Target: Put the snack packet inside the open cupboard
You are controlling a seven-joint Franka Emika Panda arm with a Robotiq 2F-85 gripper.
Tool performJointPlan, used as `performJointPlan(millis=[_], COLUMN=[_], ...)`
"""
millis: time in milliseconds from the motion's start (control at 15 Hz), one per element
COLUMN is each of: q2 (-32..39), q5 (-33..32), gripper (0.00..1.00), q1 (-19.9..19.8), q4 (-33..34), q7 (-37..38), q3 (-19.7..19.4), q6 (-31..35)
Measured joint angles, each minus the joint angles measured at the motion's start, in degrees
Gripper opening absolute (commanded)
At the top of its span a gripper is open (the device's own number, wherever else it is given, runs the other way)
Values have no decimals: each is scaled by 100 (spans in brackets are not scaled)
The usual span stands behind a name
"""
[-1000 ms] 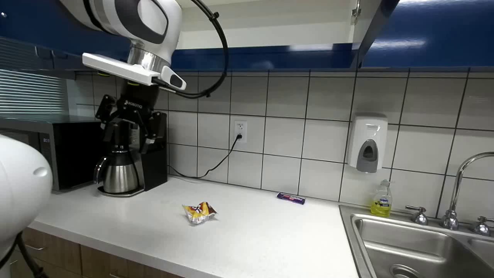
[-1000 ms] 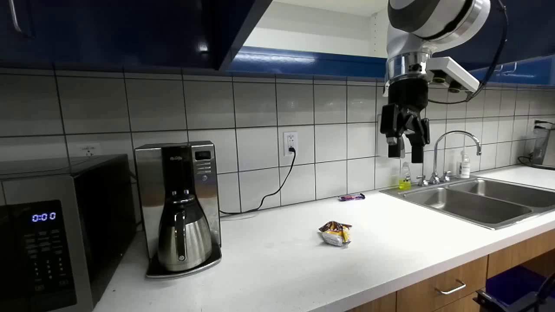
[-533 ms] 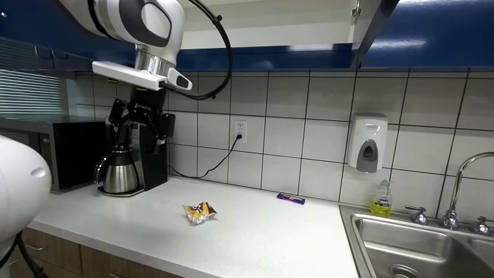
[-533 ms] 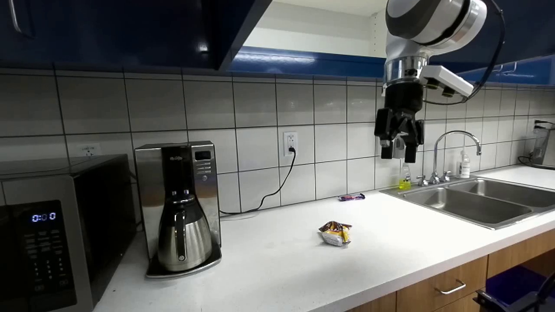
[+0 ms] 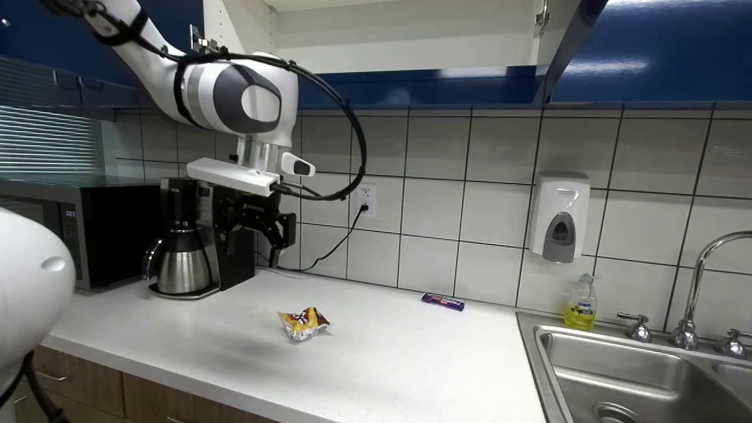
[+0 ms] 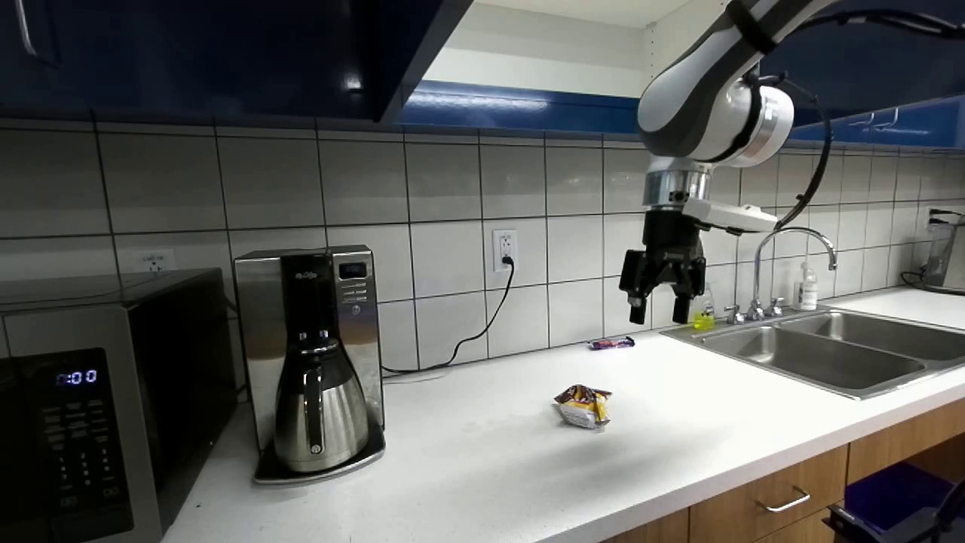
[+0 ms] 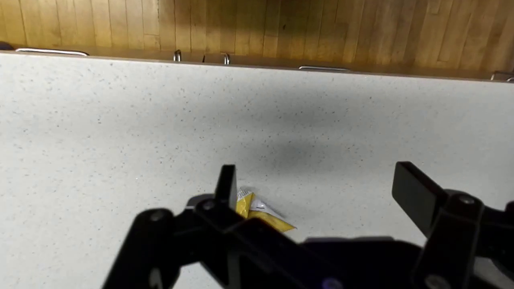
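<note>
The snack packet (image 5: 304, 323), small, crumpled, yellow with red and white, lies on the white countertop. It also shows in an exterior view (image 6: 583, 407). In the wrist view the packet (image 7: 270, 220) is partly hidden behind the left finger. My gripper (image 6: 660, 309) is open and empty, pointing down above the counter. It is apart from the packet and higher, set toward the sink side in that view. In an exterior view the gripper (image 5: 251, 252) is dark against the coffee maker. The open cupboard (image 5: 405, 47) has a white interior and blue frame, above the counter, in both exterior views.
A coffee maker (image 6: 317, 362) and a microwave (image 6: 68, 422) stand at one end of the counter. A flat purple item (image 5: 442, 302) lies by the tiled wall. A sink (image 5: 617, 364), soap bottle (image 5: 580, 305) and wall dispenser (image 5: 561, 217) are at the other end.
My gripper has moved down from below the cupboard toward the counter and nearer the packet, staying open. The arm now covers less of the cupboard. The packet has not moved.
</note>
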Motion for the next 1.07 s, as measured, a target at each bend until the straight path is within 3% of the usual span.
performJointPlan(millis=[400,1067], q2=[1368,3200], q5=[6,247], gripper=[100,100], q1=[-22,-63], q4=[242,1563], q7=[178,469], q3=[0,37], q6=[1100,1312])
